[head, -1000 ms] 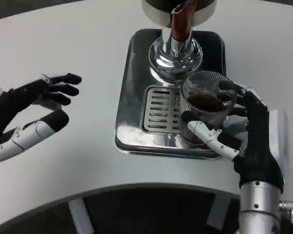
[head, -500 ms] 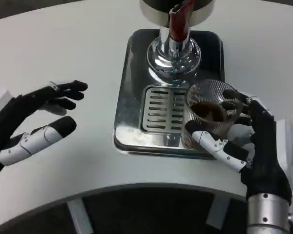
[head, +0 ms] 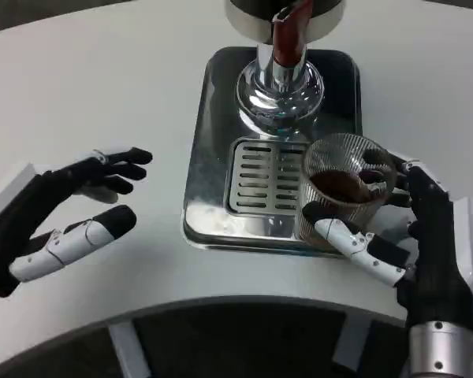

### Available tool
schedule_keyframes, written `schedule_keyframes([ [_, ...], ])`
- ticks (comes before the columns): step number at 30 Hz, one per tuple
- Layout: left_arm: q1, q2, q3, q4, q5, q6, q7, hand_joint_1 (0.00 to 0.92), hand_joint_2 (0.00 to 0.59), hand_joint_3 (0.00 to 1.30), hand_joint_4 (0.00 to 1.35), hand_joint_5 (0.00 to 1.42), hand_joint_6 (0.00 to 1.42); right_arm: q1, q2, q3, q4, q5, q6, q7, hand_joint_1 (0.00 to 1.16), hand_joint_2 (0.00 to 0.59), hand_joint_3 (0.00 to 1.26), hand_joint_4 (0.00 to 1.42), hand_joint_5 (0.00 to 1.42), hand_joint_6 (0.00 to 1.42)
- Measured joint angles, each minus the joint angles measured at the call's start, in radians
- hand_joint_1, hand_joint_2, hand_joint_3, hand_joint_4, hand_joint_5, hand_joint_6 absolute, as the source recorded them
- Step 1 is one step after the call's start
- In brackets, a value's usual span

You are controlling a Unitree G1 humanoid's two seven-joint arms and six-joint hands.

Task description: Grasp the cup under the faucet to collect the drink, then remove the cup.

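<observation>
Cup (head: 347, 189): clear ribbed glass holding a dark brown drink, upright at the right front corner of the drip tray, just right of the slotted grate and in front of the faucet's base rather than below the spout.
Left hand (head: 59, 209): over the bare table at the picture's left, well apart from the tray; it holds nothing, its black-tipped fingers (head: 118, 165) are stretched toward the tray and spread from the thumb below them.
Table (head: 102, 71): white, with a curved front edge and dark floor showing beneath it.
Drip tray (head: 213, 142): shiny metal with rounded corners, lying flat in the middle of the table; its polished rim mirrors the things on it.
Grate (head: 260, 177): a rectangular plate with rows of slots, set in the front half of the tray, its right edge partly covered by the cup.
Faucet (head: 282, 75): a chrome column with a wide round base on the rear half of the tray, a dark red-brown spout or lever at its top, and a round body cut off by the upper edge.
Right hand (head: 414, 236): wrapped around the cup from the right, thumb (head: 351, 236) lying across the near side of the glass and the other fingers curled around the far side, so the cup is gripped.
</observation>
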Motion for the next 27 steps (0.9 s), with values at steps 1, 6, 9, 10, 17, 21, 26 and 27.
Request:
schedule_keyframes([
  [1, 0.001, 0.000, -0.001, -0.001, 0.002, 0.000, 0.000, 0.000, 0.112, 0.27, 0.28, 0.33, 0.38, 0.000, 0.000, 0.000, -0.003, 0.000, -0.001, 0.001, 0.81, 0.240, 0.67, 0.77, 0.97, 1.06],
  [6, 0.002, 0.000, -0.003, -0.008, 0.019, 0.000, 0.001, 0.000, 0.112, 0.27, 0.27, 0.32, 0.35, 0.004, -0.002, 0.000, -0.031, 0.000, -0.009, 0.008, 0.82, 0.243, 0.68, 0.78, 0.97, 1.06],
  [9, 0.002, 0.000, -0.013, -0.019, 0.025, 0.003, 0.002, 0.000, 0.112, 0.26, 0.24, 0.29, 0.33, 0.017, -0.014, 0.003, -0.046, -0.002, -0.027, 0.020, 0.82, 0.244, 0.68, 0.79, 0.98, 1.08],
  [10, 0.002, 0.000, -0.018, -0.021, 0.030, 0.003, 0.002, 0.000, 0.112, 0.26, 0.24, 0.29, 0.33, 0.024, -0.017, 0.006, -0.052, -0.003, -0.030, 0.025, 0.83, 0.239, 0.69, 0.80, 0.99, 1.08],
  [17, 0.009, 0.000, -0.032, -0.031, 0.063, 0.012, 0.002, 0.000, 0.109, 0.24, 0.21, 0.25, 0.31, 0.068, -0.035, 0.013, -0.101, -0.003, -0.040, 0.066, 0.83, 0.231, 0.71, 0.81, 1.00, 1.12],
  [21, 0.013, 0.000, -0.035, -0.050, 0.097, 0.021, 0.009, 0.000, 0.109, 0.22, 0.18, 0.22, 0.27, 0.093, -0.049, 0.014, -0.129, -0.003, -0.054, 0.095, 0.83, 0.228, 0.71, 0.81, 1.01, 1.13],
  [26, 0.022, 0.001, -0.039, -0.086, 0.149, 0.037, 0.013, 0.000, 0.108, 0.18, 0.09, 0.14, 0.24, 0.116, -0.058, 0.017, -0.156, -0.003, -0.058, 0.123, 0.83, 0.227, 0.72, 0.83, 1.03, 1.14],
  [27, 0.025, 0.003, -0.039, -0.095, 0.163, 0.037, 0.015, 0.000, 0.108, 0.17, 0.09, 0.13, 0.23, 0.122, -0.060, 0.019, -0.160, -0.003, -0.061, 0.129, 0.83, 0.227, 0.72, 0.83, 1.03, 1.14],
])
